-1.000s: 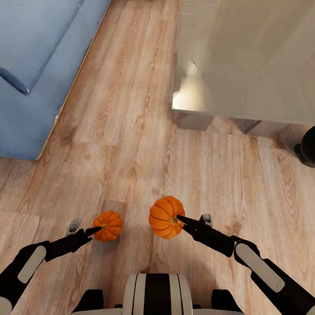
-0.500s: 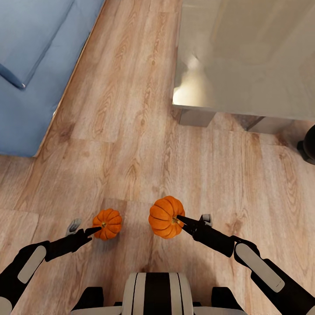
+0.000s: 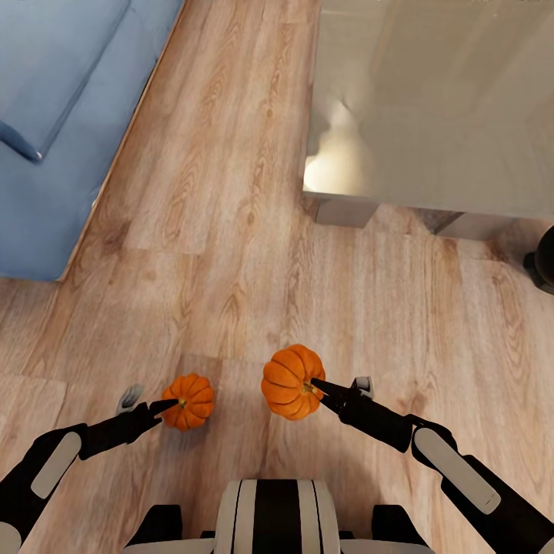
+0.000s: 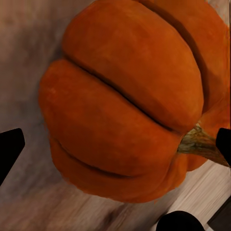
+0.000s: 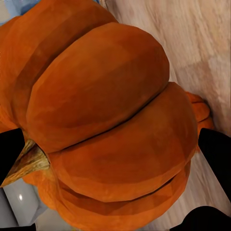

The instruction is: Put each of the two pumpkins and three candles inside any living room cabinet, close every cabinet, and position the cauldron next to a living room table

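One pumpkin, carried low over the floor, is clamped by our right gripper, while the other rests on the floor by our open left gripper; the stem-side grasp may slip during travel.

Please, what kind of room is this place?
Probably a living room: a blue sofa at the left, a low glossy table ahead, and a wood-plank floor between them.
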Motion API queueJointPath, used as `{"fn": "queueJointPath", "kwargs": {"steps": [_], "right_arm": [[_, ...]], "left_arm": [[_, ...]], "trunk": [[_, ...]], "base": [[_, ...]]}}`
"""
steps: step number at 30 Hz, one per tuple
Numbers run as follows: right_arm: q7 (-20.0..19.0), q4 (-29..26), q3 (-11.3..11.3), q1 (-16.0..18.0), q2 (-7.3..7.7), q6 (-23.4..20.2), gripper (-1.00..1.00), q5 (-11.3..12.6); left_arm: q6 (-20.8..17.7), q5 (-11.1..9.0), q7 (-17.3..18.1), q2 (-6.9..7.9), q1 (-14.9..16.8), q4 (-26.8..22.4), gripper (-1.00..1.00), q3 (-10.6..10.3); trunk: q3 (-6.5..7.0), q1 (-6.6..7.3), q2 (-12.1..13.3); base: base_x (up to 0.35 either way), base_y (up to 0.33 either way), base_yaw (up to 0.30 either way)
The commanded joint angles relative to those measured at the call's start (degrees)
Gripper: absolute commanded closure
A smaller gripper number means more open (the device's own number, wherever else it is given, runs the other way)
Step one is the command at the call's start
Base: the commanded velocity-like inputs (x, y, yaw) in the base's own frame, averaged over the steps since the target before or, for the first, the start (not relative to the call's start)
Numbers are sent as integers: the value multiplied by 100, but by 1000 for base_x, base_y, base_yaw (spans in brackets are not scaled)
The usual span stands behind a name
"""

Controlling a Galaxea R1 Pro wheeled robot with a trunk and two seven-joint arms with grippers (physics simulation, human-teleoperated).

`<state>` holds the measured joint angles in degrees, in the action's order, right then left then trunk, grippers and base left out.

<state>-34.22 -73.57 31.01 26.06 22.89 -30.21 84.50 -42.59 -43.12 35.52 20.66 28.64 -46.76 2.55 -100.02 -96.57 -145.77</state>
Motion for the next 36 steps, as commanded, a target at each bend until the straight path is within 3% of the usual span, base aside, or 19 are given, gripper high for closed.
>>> {"fn": "queueJointPath", "kwargs": {"steps": [1,34,36], "right_arm": [[3,1,12,5,4,-29,100,57],[-6,3,10,5,13,-32,100,84],[-6,2,10,5,13,-30,100,84]], "left_arm": [[-33,-12,8,-1,2,0,-100,9],[-39,-64,12,34,-7,41,-100,16],[-39,-64,14,34,-7,43,-100,14]], "trunk": [[-3,0,-1],[-3,0,-1],[-47,-5,-4]], "base": [[105,-28,0],[10,-6,0],[0,0,0]]}}
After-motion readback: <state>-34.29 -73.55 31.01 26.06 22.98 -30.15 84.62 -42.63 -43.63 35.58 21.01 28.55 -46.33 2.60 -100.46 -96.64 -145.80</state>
